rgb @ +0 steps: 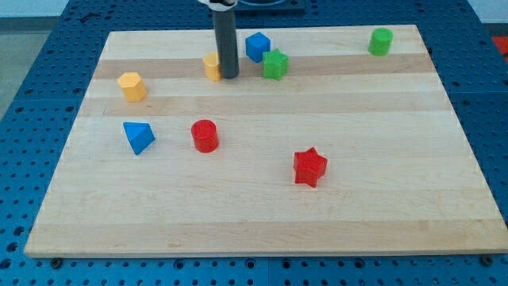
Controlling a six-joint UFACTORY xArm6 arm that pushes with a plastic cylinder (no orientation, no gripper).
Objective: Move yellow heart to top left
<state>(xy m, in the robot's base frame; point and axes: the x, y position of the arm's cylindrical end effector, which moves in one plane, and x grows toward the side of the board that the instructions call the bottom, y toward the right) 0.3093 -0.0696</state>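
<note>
A yellow block [211, 67], partly hidden behind my rod so its shape is unclear, lies near the view's top, left of centre. My tip [229, 76] stands right against its right side. A second yellow block [132, 86], faceted in shape, lies further to the view's left, near the board's left edge.
A blue cube [257, 46] and a green star-like block [275, 64] lie just right of the rod. A green cylinder [381, 40] is at the top right. A blue wedge [139, 136], a red cylinder [205, 136] and a red star [309, 167] lie lower down on the wooden board [397, 159].
</note>
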